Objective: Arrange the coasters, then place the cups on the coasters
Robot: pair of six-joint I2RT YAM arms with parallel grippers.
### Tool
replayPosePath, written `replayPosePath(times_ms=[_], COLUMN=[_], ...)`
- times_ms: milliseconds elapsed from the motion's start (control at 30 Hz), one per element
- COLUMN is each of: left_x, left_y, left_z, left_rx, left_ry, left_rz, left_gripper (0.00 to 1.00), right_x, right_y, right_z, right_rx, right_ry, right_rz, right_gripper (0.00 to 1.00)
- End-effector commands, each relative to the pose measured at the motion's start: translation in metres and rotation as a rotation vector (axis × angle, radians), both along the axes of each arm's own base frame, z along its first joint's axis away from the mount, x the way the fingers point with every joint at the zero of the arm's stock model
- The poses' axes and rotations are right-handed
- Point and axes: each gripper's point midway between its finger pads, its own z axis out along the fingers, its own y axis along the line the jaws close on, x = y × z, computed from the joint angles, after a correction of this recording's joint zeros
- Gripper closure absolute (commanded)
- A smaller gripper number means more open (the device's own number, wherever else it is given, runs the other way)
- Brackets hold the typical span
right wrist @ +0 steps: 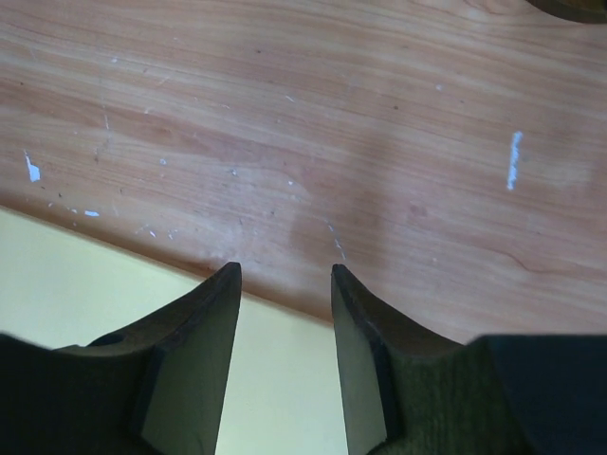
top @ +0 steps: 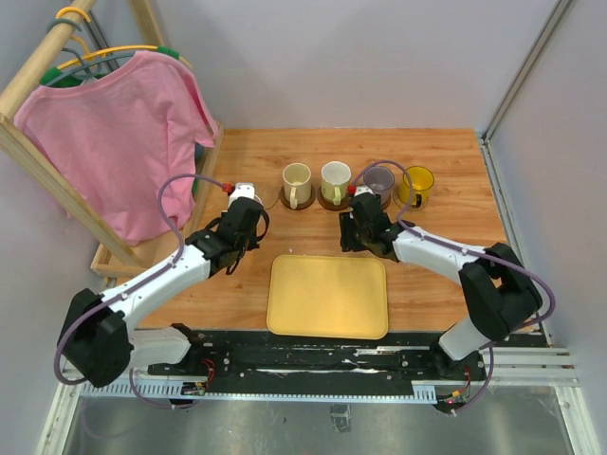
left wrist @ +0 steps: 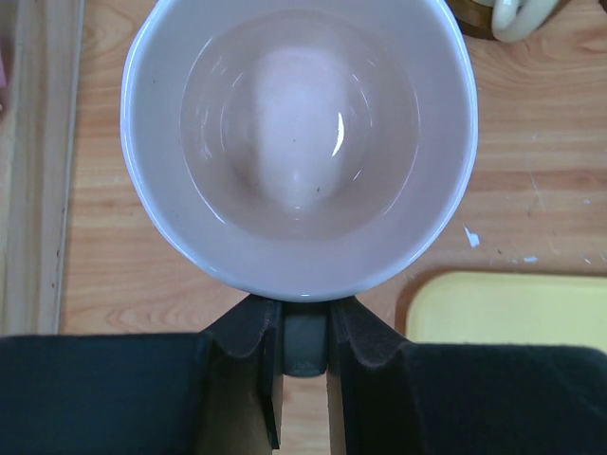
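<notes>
Four cups stand in a row at the back: pale yellow (top: 297, 178), whitish-green (top: 335, 177), purple-grey (top: 379, 177) and amber (top: 417, 183). Dark brown coasters (top: 325, 203) show under the two left ones. My left gripper (top: 243, 214) (left wrist: 303, 318) is shut on the handle of the white cup (left wrist: 299, 142), which hangs upright over bare wood left of the row. The top view hides that cup under the gripper. My right gripper (top: 358, 233) (right wrist: 285, 270) is open and empty, over the tray's far edge. A dark coaster's edge (right wrist: 579, 8) shows at the corner.
A yellow rectangular tray (top: 327, 296) lies at the front middle. A wooden rack with a pink shirt (top: 123, 133) stands at the left, its base rail (left wrist: 38, 190) close to the white cup. The pale yellow cup's handle (left wrist: 522, 14) is just right of it.
</notes>
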Motion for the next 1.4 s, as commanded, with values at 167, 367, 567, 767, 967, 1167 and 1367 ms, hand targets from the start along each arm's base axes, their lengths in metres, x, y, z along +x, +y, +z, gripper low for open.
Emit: replayPosePath(times_ms=[167,367,567,767,967,1167,1367], left_x=[0.067,0.086,0.099,0.110,0.119,0.126,0.133], left_y=[-0.003,0.003,0.009,0.008,0.002,-0.003,-0.010], left_z=[0.031,0.039,0.045,0.040,0.030,0.024,0.021], left_rx=[-0.065,-0.087,-0.096,-0.101,-0.118,-0.125,-0.137], left_ry=[-0.128,-0.147,-0.161,-0.140,-0.109,-0.096,-0.081], left_rz=[-0.012,-0.004,-0.005,-0.012,-0.027,-0.040,-0.058], left_gripper=[0.99,0.99,0.99,0.99,0.99,0.99,0.99], right_x=[0.016,0.021,0.022,0.015,0.006,0.000,-0.009], right_y=[0.042,0.055,0.067,0.073,0.080,0.085,0.089], right_z=[-0.004,-0.016,-0.023,-0.027,-0.034,-0.038,-0.042], right_rx=[0.004,-0.008,-0.009,-0.016,-0.024,-0.041,-0.064], right_ry=[0.006,0.035,0.060,0.074,0.093,0.101,0.109], right_rz=[0.112,0.140,0.165,0.186,0.213,0.231,0.257], right_gripper=[0.56,0.57,0.57,0.58,0.58,0.58,0.58])
